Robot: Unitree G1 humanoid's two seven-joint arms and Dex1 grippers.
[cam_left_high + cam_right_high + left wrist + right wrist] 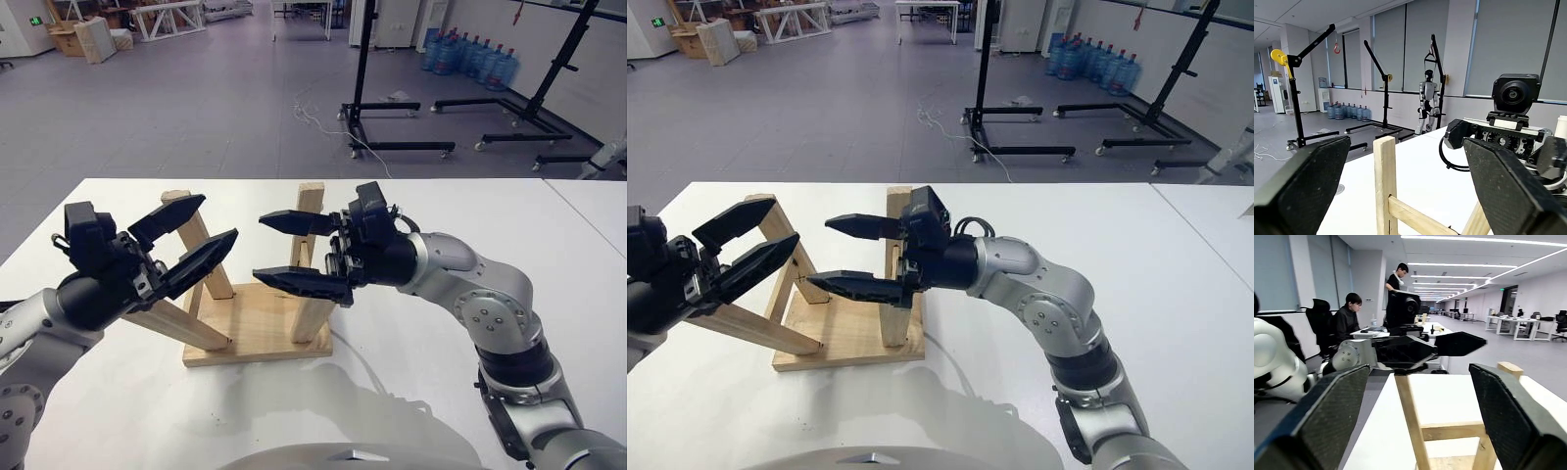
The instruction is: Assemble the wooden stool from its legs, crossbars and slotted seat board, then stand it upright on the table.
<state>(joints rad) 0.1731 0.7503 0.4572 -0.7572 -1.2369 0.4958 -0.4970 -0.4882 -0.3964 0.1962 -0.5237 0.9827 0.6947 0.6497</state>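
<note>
From the head, the table (490, 206) carries one stool (235, 313), upside down at about 10 o'clock from the table's middle. Its seat board (269, 343) lies flat and four wooden pieces stand up from it: a leaning leg (217, 279) at the board's 10 o'clock, an upright leg (312, 201) at 2 o'clock, a leg partly hidden below the right gripper, and a long slanted piece (186, 328) running off toward 9 o'clock. The left gripper (217, 217) hangs over the board's 9 o'clock side, its two fingers spread wide and holding nothing, pointing toward 2 o'clock. The right gripper (260, 247) comes in from 3 o'clock, also spread wide and empty, its fingers pointing toward 9 o'clock beside the upright leg. The left wrist view looks between two wide-apart fingers (1303, 191) at one upright leg joined to one crossbar (1415, 218), with the right gripper beyond. The right wrist view shows two legs linked by one crossbar between its own spread fingers, with the left gripper behind them.
</note>
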